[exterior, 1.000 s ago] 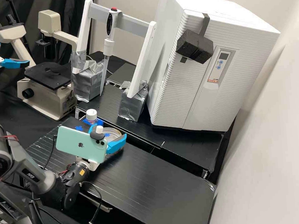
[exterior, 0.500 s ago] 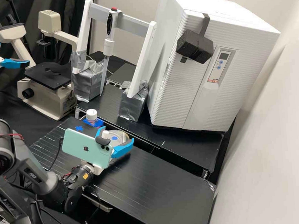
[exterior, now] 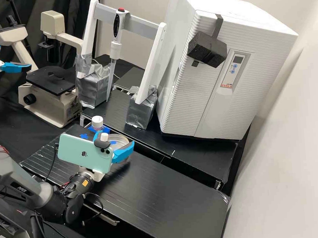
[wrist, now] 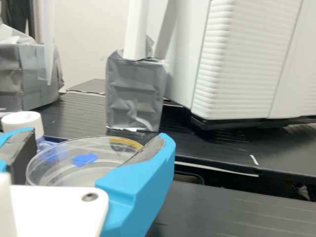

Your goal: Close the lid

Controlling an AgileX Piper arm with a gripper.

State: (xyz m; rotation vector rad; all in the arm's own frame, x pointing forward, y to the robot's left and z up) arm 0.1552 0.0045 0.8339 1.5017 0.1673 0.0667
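Note that your end effector (exterior: 115, 139) is positioned roughly level over the worktop (exterior: 168, 195), pointing away from the arm's base, its two fingers clamped on the clear dish (exterior: 121, 139), near the white-capped bottle (exterior: 97, 122).

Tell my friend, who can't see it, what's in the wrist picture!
Two blue robot fingers hold a clear round dish with a blue mark. A white-capped bottle is close by; farther back stand a silver-wrapped block and a big white machine.
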